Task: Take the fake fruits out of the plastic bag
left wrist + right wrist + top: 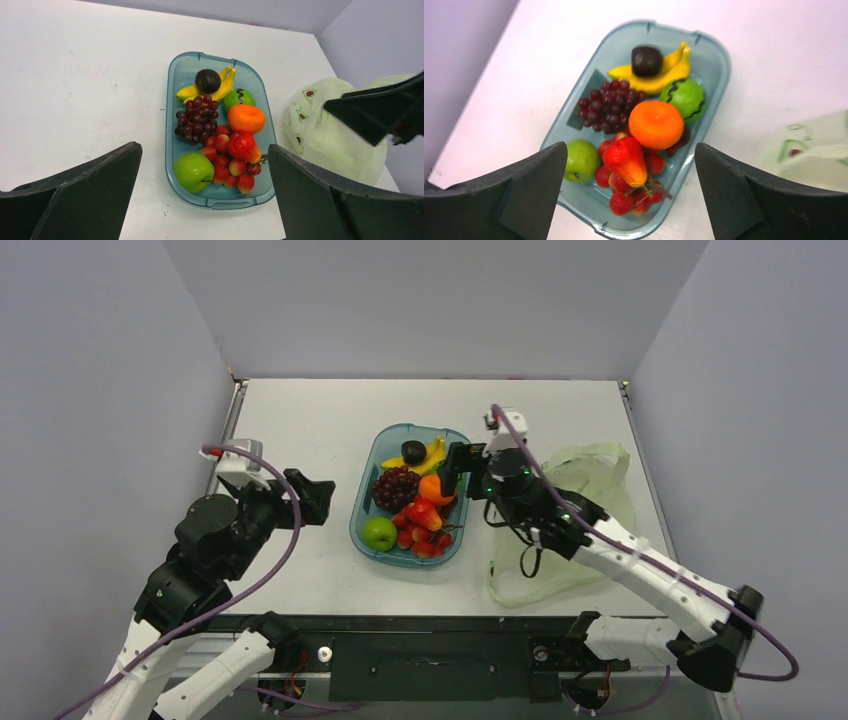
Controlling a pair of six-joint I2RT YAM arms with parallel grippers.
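Observation:
The fake fruits lie in the teal tray (358, 508): yellow banana bunch (432, 453), dark plum (414, 452), orange (432, 488), green apple (379, 532), red berry cluster (428, 540), a red pear-shaped fruit (243, 145) and a small green piece (238, 98). The pale-green plastic bag (580, 525) lies crumpled on the table right of the tray, under my right arm; no fruit shows in it. My right gripper (453, 472) hovers open and empty over the tray's right side. My left gripper (318, 498) is open and empty left of the tray, pointing at it.
A dark maroon grape bunch (395, 485) also sits in the tray. Grey walls close in the table at the back and both sides. The table's near edge runs just in front of the tray and bag.

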